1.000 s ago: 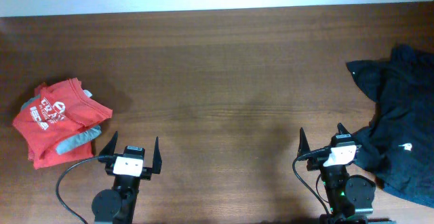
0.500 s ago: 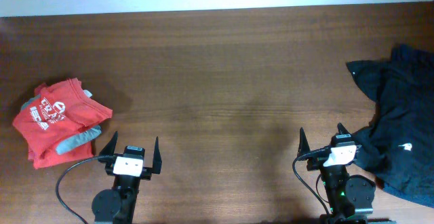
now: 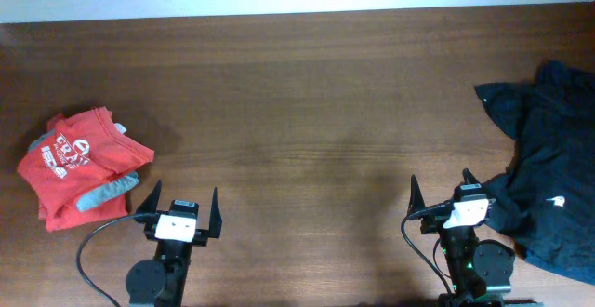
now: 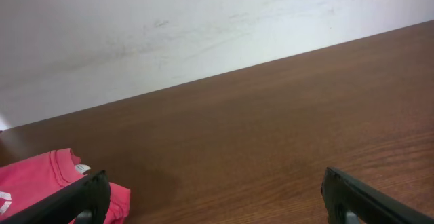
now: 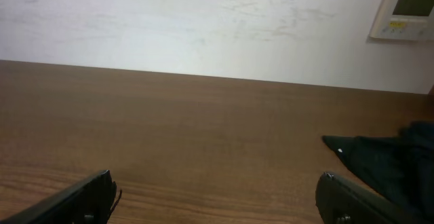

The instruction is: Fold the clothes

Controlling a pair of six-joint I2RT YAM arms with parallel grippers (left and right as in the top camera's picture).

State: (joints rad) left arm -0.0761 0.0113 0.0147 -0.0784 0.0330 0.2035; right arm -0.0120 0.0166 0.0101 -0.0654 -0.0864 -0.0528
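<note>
Two grippers sit at the near edge of the table (image 3: 307, 112), and both have their fingers spread wide with nothing in them. The left gripper (image 3: 186, 188) is near a small pile at the left side: a red T-shirt (image 3: 79, 158) with white letters lies folded on top of a grey cloth (image 3: 104, 193). That pile looks done to me. The right gripper (image 3: 440, 177) is just beside a dark navy garment (image 3: 544, 172), which lies crumpled at the right edge of the table, partly off the picture. I think this dark one is next to fold.

To do it well, the right gripper should go to the nearest bit of dark cloth and pinch just one layer, not a big bunch. Then it should pull the cloth slowly to the bare middle of the table, where both arms can reach. The left gripper can come over and take another edge, so the two can pull it flat before any fold.
</note>
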